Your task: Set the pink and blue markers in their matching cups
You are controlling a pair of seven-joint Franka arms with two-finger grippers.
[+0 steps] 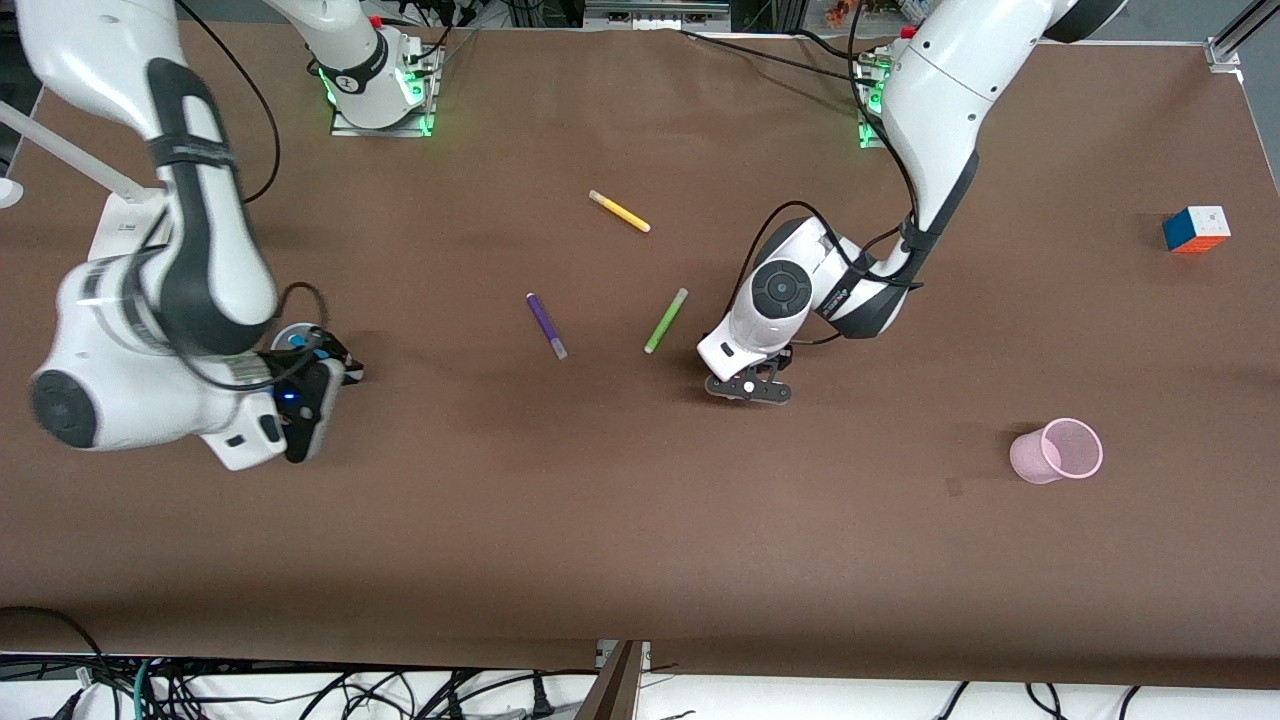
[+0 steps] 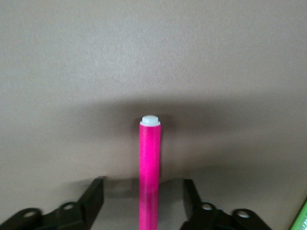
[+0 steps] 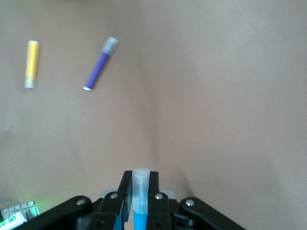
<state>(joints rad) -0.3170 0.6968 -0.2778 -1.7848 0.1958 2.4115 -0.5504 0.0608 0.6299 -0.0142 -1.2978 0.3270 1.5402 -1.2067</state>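
Neither marker is in a cup yet: right gripper (image 3: pixel 140 203) grips the blue marker (image 3: pixel 140 191) over the blue cup (image 1: pixel 290 335); left gripper (image 2: pixel 144 201), jaws open, straddles the pink marker (image 2: pixel 149 158).

Three markers (image 1: pixel 619 211) lie mid-table, a cup (image 1: pixel 1055 451) and a cube (image 1: pixel 1196 229) toward the left arm's end.

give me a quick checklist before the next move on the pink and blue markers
1. Pink marker between the left tool's fingers: ok, though they are not yet touching it.
2. Right tool shut on the blue marker: ok.
3. Pink cup upright: not ok, it lies tipped on the table toward the left arm's end.
4. Blue cup under the right tool: cannot tell, mostly hidden by the arm.
5. Green marker clear of the left tool: ok.
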